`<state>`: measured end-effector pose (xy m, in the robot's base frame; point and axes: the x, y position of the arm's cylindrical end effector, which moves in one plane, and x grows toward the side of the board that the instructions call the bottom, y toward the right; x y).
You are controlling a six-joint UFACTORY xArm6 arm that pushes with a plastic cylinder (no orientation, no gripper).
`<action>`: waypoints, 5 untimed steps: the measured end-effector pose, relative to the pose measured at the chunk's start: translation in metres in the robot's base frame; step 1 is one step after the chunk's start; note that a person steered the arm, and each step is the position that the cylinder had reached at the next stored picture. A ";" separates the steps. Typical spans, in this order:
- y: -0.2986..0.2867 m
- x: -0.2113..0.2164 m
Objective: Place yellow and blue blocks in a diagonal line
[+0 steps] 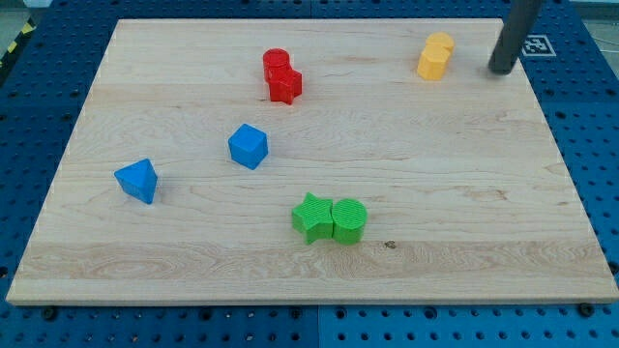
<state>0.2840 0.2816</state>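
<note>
Left to right on the wooden board (464, 193): two blue blocks, a triangular one (136, 180) at mid-left and a cube (248, 146); two touching red blocks (281, 76); a green star (311, 217) touching a green cylinder (349, 220); two touching yellow blocks (435, 56), upper right. My tip (500, 71), holding nothing, stands just right of the yellow blocks, rod upright.

The wooden board (319, 116) is pale, with the grain running from the view's left to the view's right, and 8 blocks lie on it. 2 yellow blocks touch each other near the view's top right. 2 red blocks (281, 76) touch each other near the top middle. A blue cube (248, 146) and a blue triangular block (136, 180) lie apart at the left. A green star (311, 217) touches a green cylinder (349, 220) below the middle.
</note>
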 end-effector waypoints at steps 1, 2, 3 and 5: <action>-0.015 -0.020; -0.067 -0.016; -0.107 -0.014; -0.145 -0.028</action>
<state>0.2558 0.1367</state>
